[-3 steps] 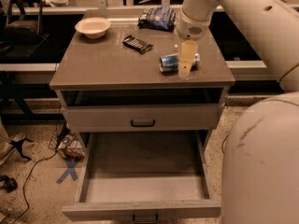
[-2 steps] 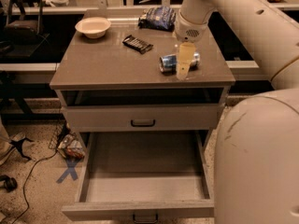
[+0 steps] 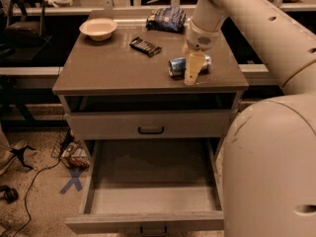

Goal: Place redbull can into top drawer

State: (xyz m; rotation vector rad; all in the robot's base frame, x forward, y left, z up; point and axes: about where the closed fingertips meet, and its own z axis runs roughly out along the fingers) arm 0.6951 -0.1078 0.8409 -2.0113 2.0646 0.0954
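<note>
The redbull can [image 3: 175, 66] lies on its side on the cabinet top [image 3: 113, 70], near the right front corner, with its shiny silver end pointing left. My gripper [image 3: 191, 76] comes down from above right and sits at the can's middle, with its pale tip in front of the can and covering part of it. The lower drawer [image 3: 148, 201] is pulled out wide below the cabinet front. Its pale-grey tray holds nothing, and its small dark handle [image 3: 153, 229] shows at the bottom edge.
A white bowl [image 3: 98, 28] stands at the back left of the top. A flat black packet [image 3: 145, 46] lies in the middle and a dark blue snack bag [image 3: 166, 19] at the back. A shut drawer with a black curved handle [image 3: 151, 130] is above the open one. My pale arm body [image 3: 271, 167] fills the right.
The gripper stays at the can with hardly any movement. The can has not moved. My arm body at the right takes up a little more of the view.
</note>
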